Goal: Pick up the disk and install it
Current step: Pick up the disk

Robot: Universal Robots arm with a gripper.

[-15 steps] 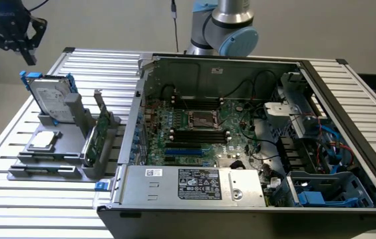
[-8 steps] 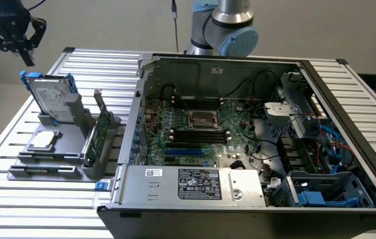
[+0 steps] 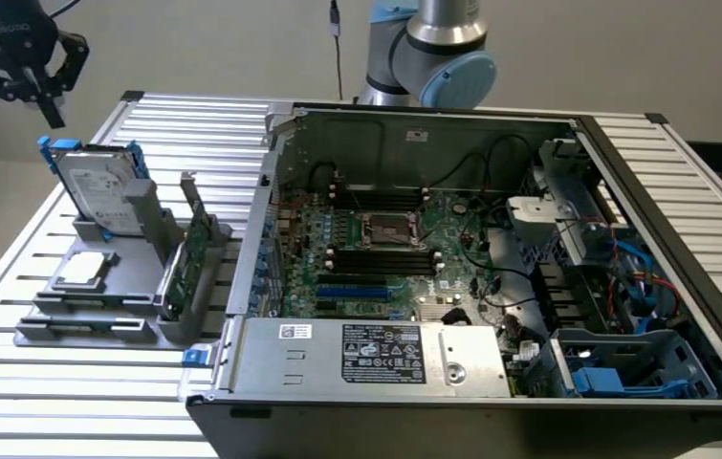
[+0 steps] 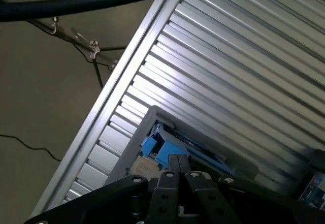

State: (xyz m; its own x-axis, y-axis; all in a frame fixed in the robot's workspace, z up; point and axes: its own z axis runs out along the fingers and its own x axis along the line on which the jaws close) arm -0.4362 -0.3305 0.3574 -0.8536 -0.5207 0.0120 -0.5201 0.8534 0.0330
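The disk [image 3: 93, 180] stands on edge in a grey holder [image 3: 103, 311] at the exterior view's left, silver with a white label and blue side rails. My gripper [image 3: 52, 117] hangs just above and slightly left of the disk's top edge, apart from it, its two fingers pressed together with nothing between them. In the wrist view the shut gripper [image 4: 179, 160] points down at the disk's blue rail [image 4: 152, 147], which sits right beyond the fingertips.
An open computer case [image 3: 667, 191] with its motherboard fills the exterior view's right. The holder also carries a green circuit card [image 3: 182, 266] and a small silver square piece [image 3: 85, 272]. All rest on a slatted aluminium table [image 3: 29, 402], whose edge [image 4: 101, 112] runs close by.
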